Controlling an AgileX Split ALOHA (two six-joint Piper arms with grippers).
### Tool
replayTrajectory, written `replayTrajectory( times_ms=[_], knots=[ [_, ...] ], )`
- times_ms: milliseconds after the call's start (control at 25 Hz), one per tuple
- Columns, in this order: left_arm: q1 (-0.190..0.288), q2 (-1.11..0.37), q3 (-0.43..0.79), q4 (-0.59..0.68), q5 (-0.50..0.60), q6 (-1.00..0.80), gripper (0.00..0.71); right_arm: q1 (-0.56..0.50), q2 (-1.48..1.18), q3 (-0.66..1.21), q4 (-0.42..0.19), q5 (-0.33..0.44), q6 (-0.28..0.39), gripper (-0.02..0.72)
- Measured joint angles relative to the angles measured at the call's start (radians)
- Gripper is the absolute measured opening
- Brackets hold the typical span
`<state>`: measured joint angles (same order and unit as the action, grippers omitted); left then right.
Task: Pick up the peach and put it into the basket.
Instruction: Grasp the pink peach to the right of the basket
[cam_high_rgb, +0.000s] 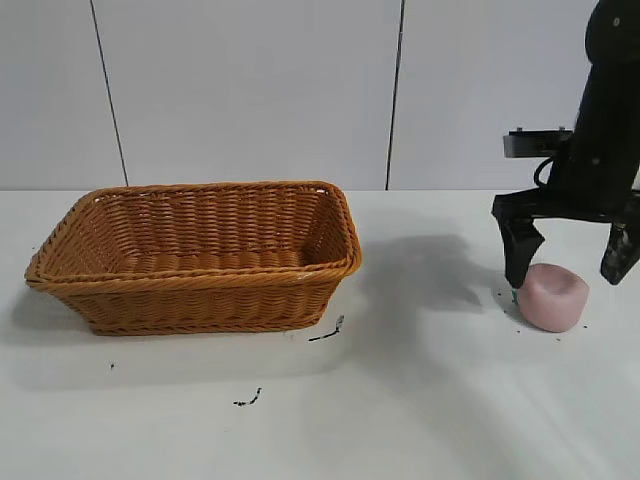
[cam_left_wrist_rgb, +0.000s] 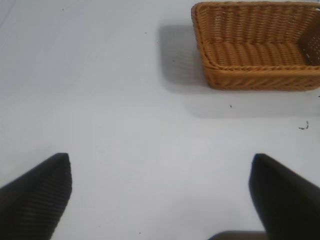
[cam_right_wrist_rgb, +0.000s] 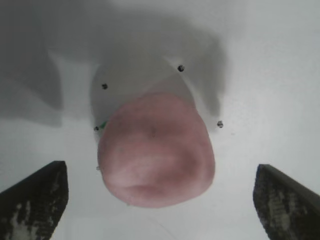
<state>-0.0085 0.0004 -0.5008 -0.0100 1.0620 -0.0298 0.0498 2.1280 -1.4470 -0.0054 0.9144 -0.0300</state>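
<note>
The pale pink peach (cam_high_rgb: 552, 296) sits on the white table at the right. My right gripper (cam_high_rgb: 570, 270) is open and hangs just above it, one finger on each side. In the right wrist view the peach (cam_right_wrist_rgb: 156, 150) lies between the spread fingertips (cam_right_wrist_rgb: 37, 197), not touched by them. The orange-brown wicker basket (cam_high_rgb: 200, 295) stands at the left and has nothing in it. It also shows in the left wrist view (cam_left_wrist_rgb: 260, 75). My left gripper (cam_left_wrist_rgb: 160, 192) is open over bare table, away from the basket, and is out of the exterior view.
Small dark specks (cam_high_rgb: 325, 334) lie on the table in front of the basket and around the peach. The white table (cam_high_rgb: 420, 400) stretches between basket and peach. A pale wall is behind.
</note>
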Motion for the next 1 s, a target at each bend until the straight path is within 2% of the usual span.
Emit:
replayTrajectory(
  times_ms=[440,560,680,880,920,1000],
  knots=[
    [0.0,0.0,0.0,0.0,0.0,0.0,0.693,0.0,0.039,0.0,0.021,-0.063,0.003,0.696],
    [0.0,0.0,0.0,0.0,0.0,0.0,0.693,0.0,0.044,0.0,0.033,-0.06,0.003,0.655],
    [0.0,0.0,0.0,0.0,0.0,0.0,0.693,0.0,0.045,0.0,0.035,-0.056,0.003,0.519],
    [0.0,0.0,0.0,0.0,0.0,0.0,0.693,0.0,0.043,-0.003,0.043,-0.037,0.003,0.024],
    [0.0,0.0,0.0,0.0,0.0,0.0,0.693,0.0,0.036,-0.004,0.043,-0.033,0.002,-0.005],
    [0.0,0.0,0.0,0.0,0.0,0.0,0.693,0.0,0.021,-0.005,0.043,-0.024,-0.013,-0.008]
  ],
)
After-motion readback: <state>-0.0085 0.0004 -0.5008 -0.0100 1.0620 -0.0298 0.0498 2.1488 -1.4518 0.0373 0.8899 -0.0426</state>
